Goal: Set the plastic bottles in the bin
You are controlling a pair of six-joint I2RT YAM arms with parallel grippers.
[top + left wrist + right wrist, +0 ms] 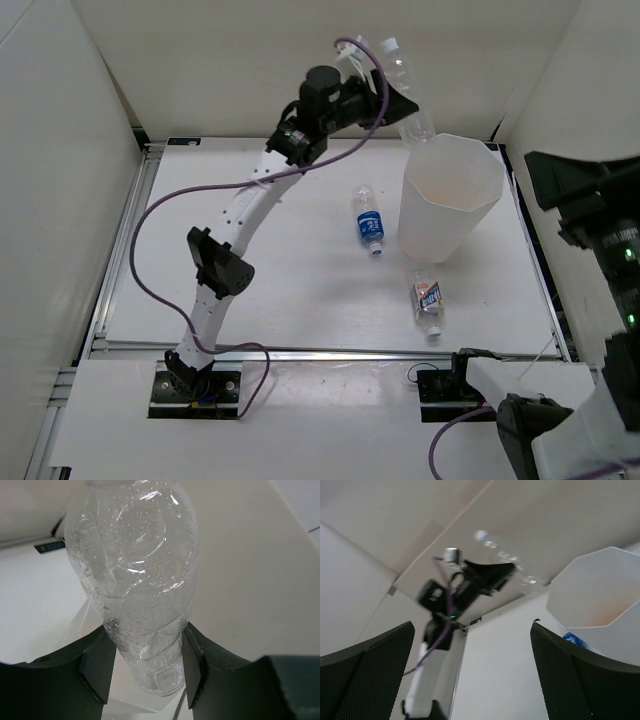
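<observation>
Clear bottle point(135, 580): we judge it light, slick, easily crushed; best taken mid-body. Left gripper point(145, 665) clamps it there, raised by the far rim of the bin point(440, 230). Right gripper point(472, 645) gapes wide, holding nothing.

left gripper point(145, 675) raised, gripping bottle point(135, 580), right gripper point(475, 680) splayed

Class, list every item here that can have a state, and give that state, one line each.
bin, upright, open-topped.
clear bottle, held tilted near the bin's far rim.
blue-label bottle, lying on the table beside the bin.
red-white-blue-label bottle, lying on the table.
left claw, shut on clear bottle.
right claw, open, empty.
</observation>
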